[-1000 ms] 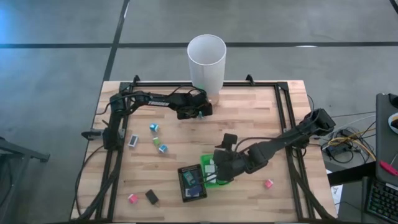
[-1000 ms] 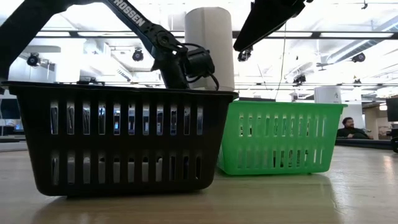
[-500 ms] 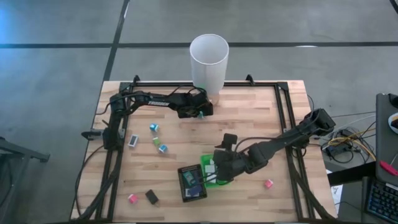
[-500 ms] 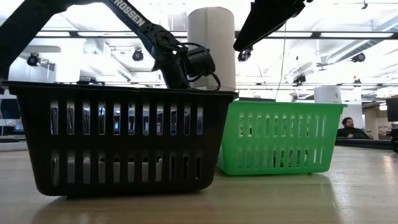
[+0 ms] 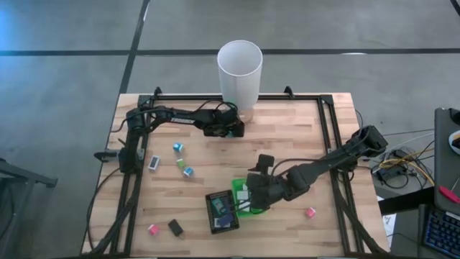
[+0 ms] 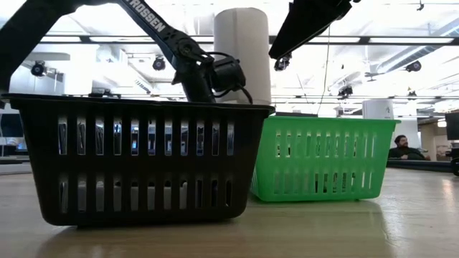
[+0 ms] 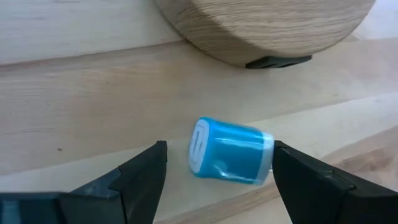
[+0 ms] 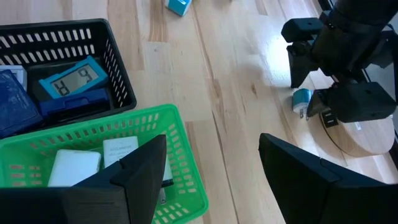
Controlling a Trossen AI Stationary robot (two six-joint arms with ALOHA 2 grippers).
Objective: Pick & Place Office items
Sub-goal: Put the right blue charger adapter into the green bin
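Straddling a small blue charger block [image 7: 230, 158], your left claw [image 7: 217, 177] is standing spread, one finger on each side of the block and neither touching it. The block is lying on its side on the wooden surface [image 7: 74, 112], just beside the round wooden base [image 7: 267, 28] of the tall white cylinder [image 5: 239, 72], at the far middle of the surface.

Your right claw [image 8: 211, 171] is hovering over the green basket [image 8: 106, 134] near the middle of the surface, fingers spread and holding nothing. At least three white items are lying in that basket. The black basket [image 8: 62, 34] is sitting just left of it, touching it, with a blue clock-like item [image 8: 69, 78] and another dark blue thing inside.

Farther out on the left half of the surface you are seeing a white block [image 5: 154, 164], a teal piece [image 5: 177, 147], a green piece [image 5: 181, 162] and a blue piece [image 5: 188, 172], all loose. A pink piece [image 5: 153, 229] and a black piece [image 5: 175, 227] are lying near the front left edge, and another pink piece [image 5: 310, 212] is lying on the right.
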